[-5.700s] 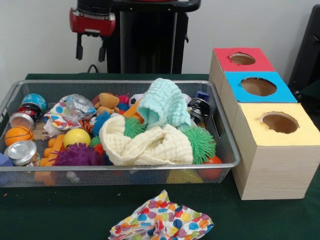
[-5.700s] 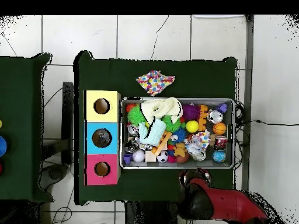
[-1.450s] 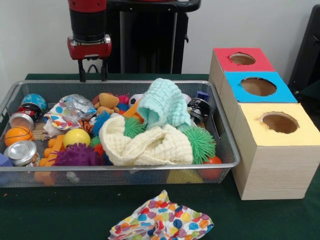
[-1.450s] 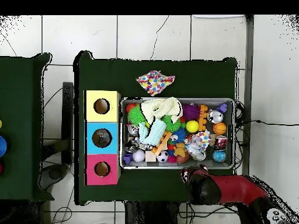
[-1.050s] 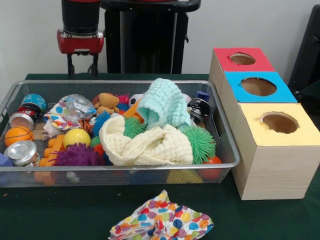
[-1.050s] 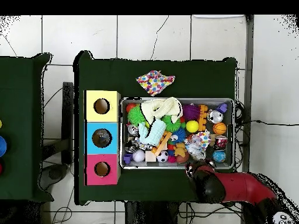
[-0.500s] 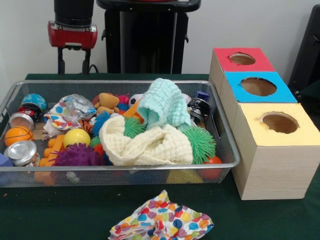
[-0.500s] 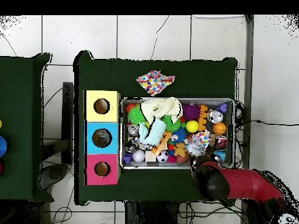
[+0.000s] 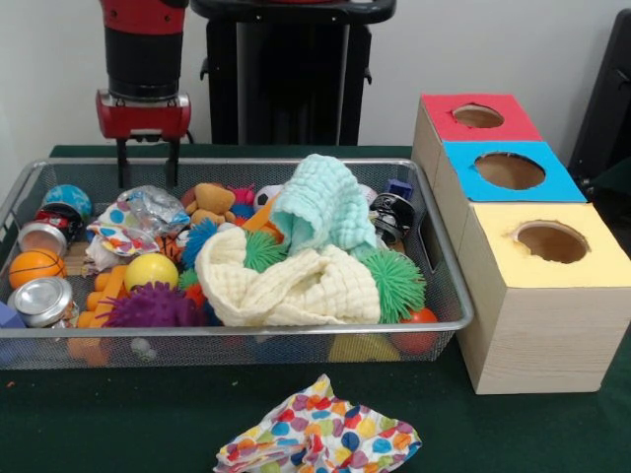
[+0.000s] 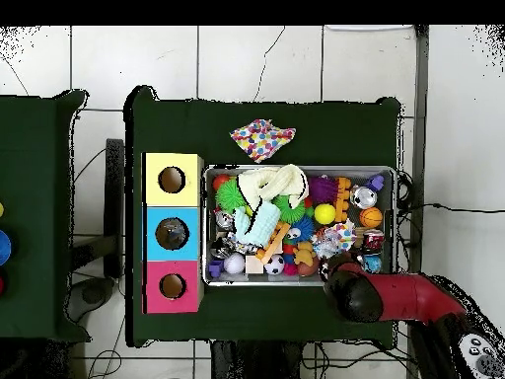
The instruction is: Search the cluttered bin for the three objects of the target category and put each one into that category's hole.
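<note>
Clearly, in the front view, the gripper is seen hanging over the far left part of the wire-mesh bin, its two fingers parted fully with nothing between them, just above the crinkled clear wrapper and beside the brown teddy bear. Much of the clutter is buried under the cream cloth and the mint cloth; a polka-dot cloth lies outside on the green table. Which category is wanted cannot be told, so no target can be named. Seen from overhead, the gripper itself is hidden under the red arm at the bin's base-side edge, while the box row with yellow, blue and red holes sits beside the bin's opposite end. A straight descent onto the crinkled wrapper is judged best, clear of the mesh wall.
</note>
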`<action>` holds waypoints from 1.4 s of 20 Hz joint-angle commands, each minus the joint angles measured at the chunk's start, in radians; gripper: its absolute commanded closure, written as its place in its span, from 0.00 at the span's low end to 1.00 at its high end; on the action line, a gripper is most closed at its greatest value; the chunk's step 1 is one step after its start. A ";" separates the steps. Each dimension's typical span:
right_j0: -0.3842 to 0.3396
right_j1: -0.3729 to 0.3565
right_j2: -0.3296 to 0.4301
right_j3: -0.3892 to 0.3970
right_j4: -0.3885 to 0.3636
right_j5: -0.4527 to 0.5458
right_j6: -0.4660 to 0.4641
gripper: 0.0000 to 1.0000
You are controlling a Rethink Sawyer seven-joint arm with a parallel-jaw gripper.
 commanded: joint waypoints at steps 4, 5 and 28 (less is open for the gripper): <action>-0.029 0.203 -0.001 -0.150 -0.112 -0.129 0.040 0.00; -0.023 0.217 -0.019 -0.165 -0.108 -0.129 0.055 0.00; -0.050 0.224 0.024 -0.132 -0.117 -0.148 0.011 0.00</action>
